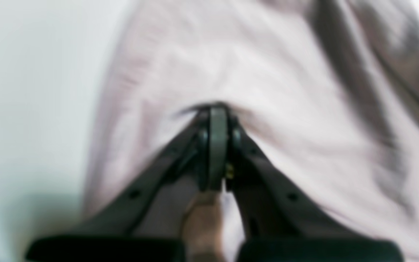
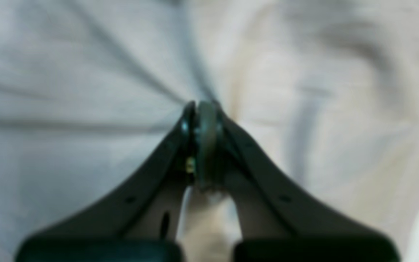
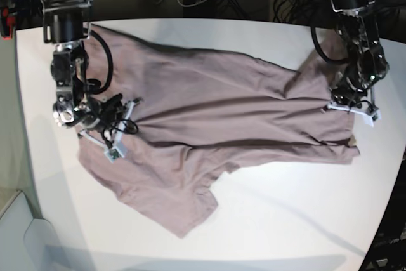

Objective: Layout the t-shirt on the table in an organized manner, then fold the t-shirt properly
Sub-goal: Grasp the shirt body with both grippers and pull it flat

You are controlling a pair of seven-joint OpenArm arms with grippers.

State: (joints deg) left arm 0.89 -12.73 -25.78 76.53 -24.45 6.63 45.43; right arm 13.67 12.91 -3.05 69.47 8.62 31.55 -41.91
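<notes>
The t-shirt (image 3: pixel 216 131) lies stretched and creased across the middle of the white counter (image 3: pixel 285 220), one sleeve trailing toward the lower centre. At the frame's left, the right gripper (image 3: pixel 104 128) has its jaws clamped on the cloth; at the right edge, the left gripper (image 3: pixel 353 107) likewise pinches the fabric.

one t-shirt (image 3: pixel 216 118), one table (image 3: pixel 285 220); two grippers — left gripper (image 3: pixel 351 108), right gripper (image 3: pixel 108 132)
</notes>
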